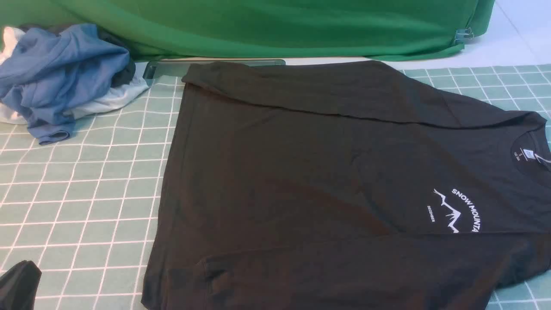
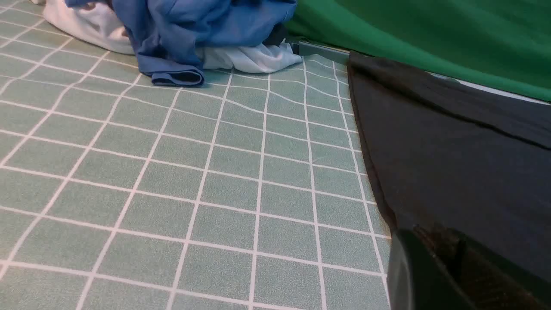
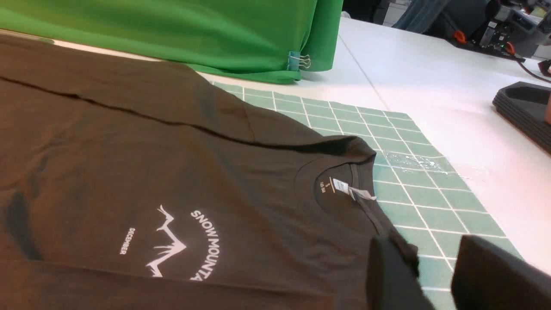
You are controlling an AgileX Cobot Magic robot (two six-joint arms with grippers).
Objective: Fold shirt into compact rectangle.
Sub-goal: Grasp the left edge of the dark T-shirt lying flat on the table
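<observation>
Front view: the large black cotton shirt with white mountain print (image 1: 280,172) lies flat on the bench's green-and-white checked cloth (image 1: 86,181), mostly beyond and to the right of the left fingers (image 1: 26,265), its far and near sides turned inward over the body, presumably to narrow it before a crosswise fold. Left wrist view: the left fingers are pressed together with nothing evident between them, near the shirt's hem edge, probably parked so the cloth lies undisturbed. Right wrist view: the right fingers (image 3: 434,262) stand spread near the shirt's neckline, apparently holding nothing, perhaps readied for that end.
</observation>
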